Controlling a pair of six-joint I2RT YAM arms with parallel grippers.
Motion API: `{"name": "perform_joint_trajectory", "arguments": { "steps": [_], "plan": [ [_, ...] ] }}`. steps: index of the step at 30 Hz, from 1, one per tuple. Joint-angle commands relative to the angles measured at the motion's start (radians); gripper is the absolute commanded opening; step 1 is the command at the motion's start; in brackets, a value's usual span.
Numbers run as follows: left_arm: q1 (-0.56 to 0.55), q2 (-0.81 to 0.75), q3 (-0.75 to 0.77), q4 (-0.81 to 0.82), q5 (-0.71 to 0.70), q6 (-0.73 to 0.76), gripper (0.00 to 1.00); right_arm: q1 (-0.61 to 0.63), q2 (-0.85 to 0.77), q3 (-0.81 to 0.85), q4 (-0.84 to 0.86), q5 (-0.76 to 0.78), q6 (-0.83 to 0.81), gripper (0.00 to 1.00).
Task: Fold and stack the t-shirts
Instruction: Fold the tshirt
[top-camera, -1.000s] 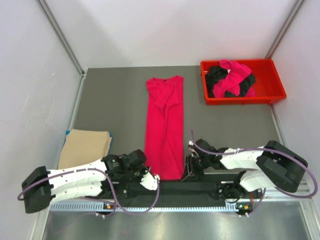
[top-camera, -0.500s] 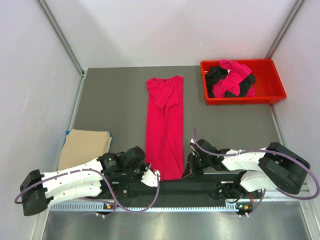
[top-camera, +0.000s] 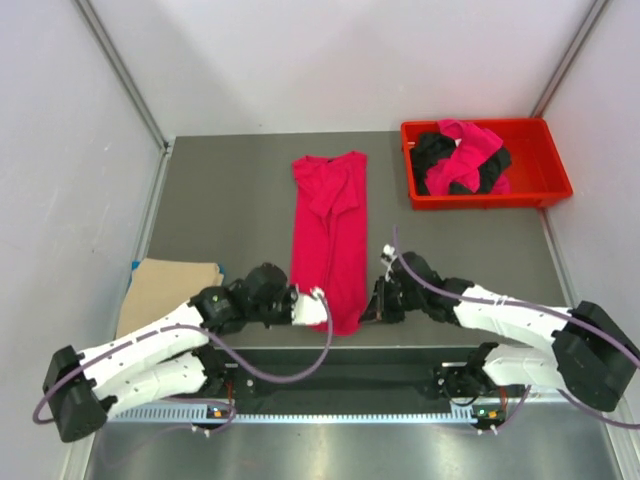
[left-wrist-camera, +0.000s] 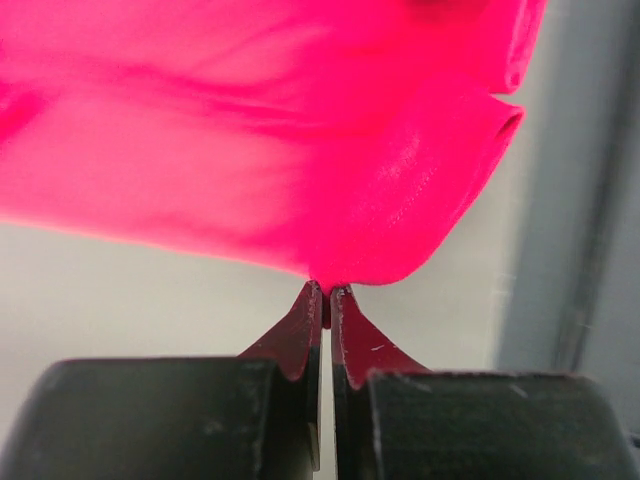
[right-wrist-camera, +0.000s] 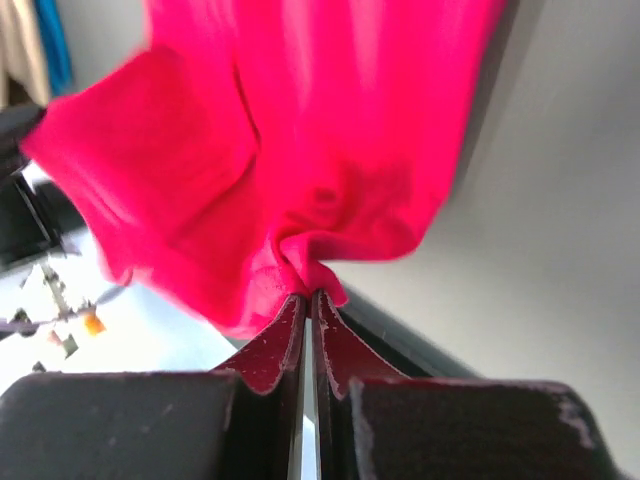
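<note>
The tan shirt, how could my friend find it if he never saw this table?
Start at the grey table and go to its near left edge. The tan shirt lies there folded flat; unlike the long pink shirt mid-table and the shirts heaped in the red tray, it is beige.

- The left claw (top-camera: 318, 304) has been carried away from the arm bases, from the near edge to a spot farther in over the counter (top-camera: 240, 200).
- The right claw (top-camera: 376, 308) has been moved the same way by a like amount, and its arm is still sharply bent at the elbow.
- The near hem of the pink t-shirt (top-camera: 330, 230), pinched at its two corners in the closed claws, has been drawn off the near edge toward the collar end.
- The shirt's flat length has been shortened, and its near end is now bunched and rounded rather than square.
</note>
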Motion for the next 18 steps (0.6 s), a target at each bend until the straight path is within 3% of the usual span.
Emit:
{"name": "perform_joint_trajectory", "arguments": {
  "steps": [1,3,6,18],
  "plan": [
    [0.174,0.083,0.094,0.071,0.044,-0.051,0.00,-0.093,0.028,0.108,-0.093,0.042,-0.141,0.00],
    [0.288,0.162,0.160,0.081,0.087,-0.057,0.00,-0.130,0.064,0.175,-0.107,0.043,-0.213,0.00],
    [0.360,0.280,0.239,0.121,0.091,-0.071,0.00,-0.194,0.156,0.269,-0.085,0.027,-0.282,0.00],
    [0.525,0.739,0.576,0.187,0.063,-0.135,0.00,-0.363,0.506,0.568,0.016,-0.021,-0.350,0.00]
  ]
}}
